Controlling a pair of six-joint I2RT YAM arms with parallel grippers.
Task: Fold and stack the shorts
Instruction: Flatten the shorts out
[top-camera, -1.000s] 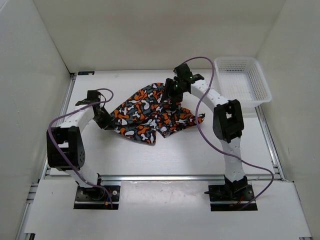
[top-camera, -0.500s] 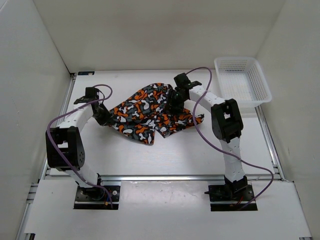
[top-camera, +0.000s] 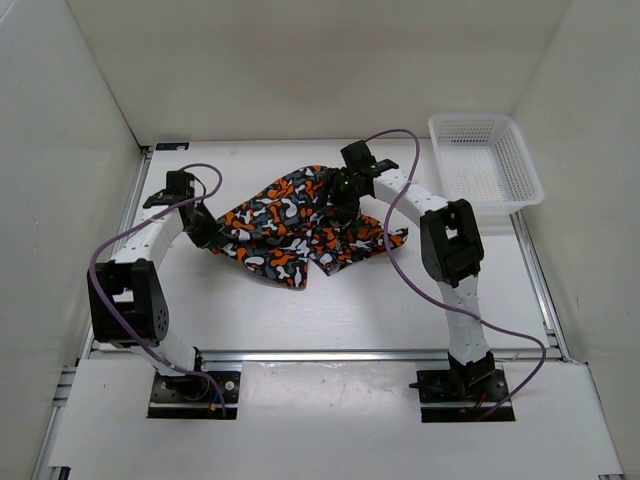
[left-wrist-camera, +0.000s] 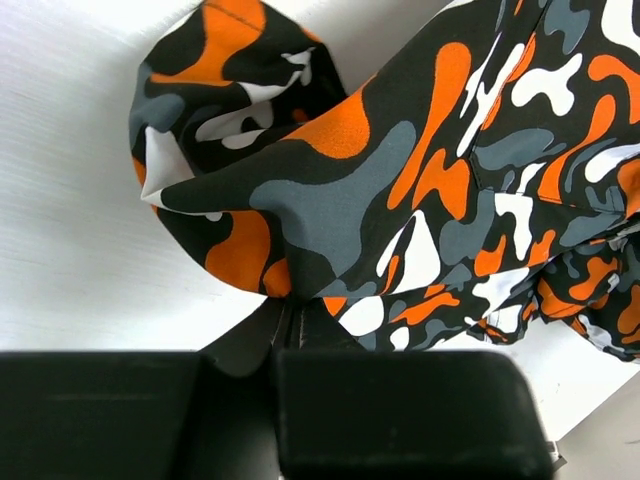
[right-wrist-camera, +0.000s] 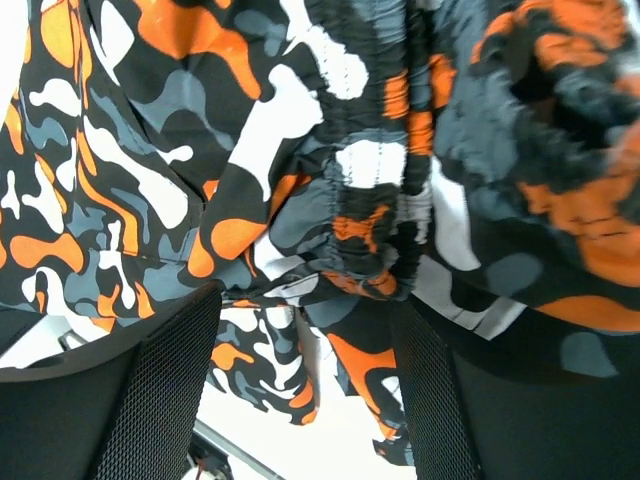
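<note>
The shorts (top-camera: 290, 228), printed in orange, black, grey and white blotches, lie crumpled and partly spread at the table's middle. My left gripper (top-camera: 207, 237) is at their left edge, shut on a pinch of the fabric (left-wrist-camera: 330, 200); the fingertips meet at the cloth in the left wrist view (left-wrist-camera: 285, 318). My right gripper (top-camera: 343, 203) is at the shorts' far right part, over the gathered elastic waistband (right-wrist-camera: 375, 200). Its jaws stand wide apart (right-wrist-camera: 305, 370), with the waistband bunched just ahead of them and the table showing through the gap.
A white plastic mesh basket (top-camera: 485, 160) stands at the back right corner. White walls enclose the table on three sides. A metal rail (top-camera: 320, 354) runs along the near edge by the arm bases.
My left gripper has drawn the shorts' left edge a little back and up. My right gripper has come down and slightly left onto the waistband area.
</note>
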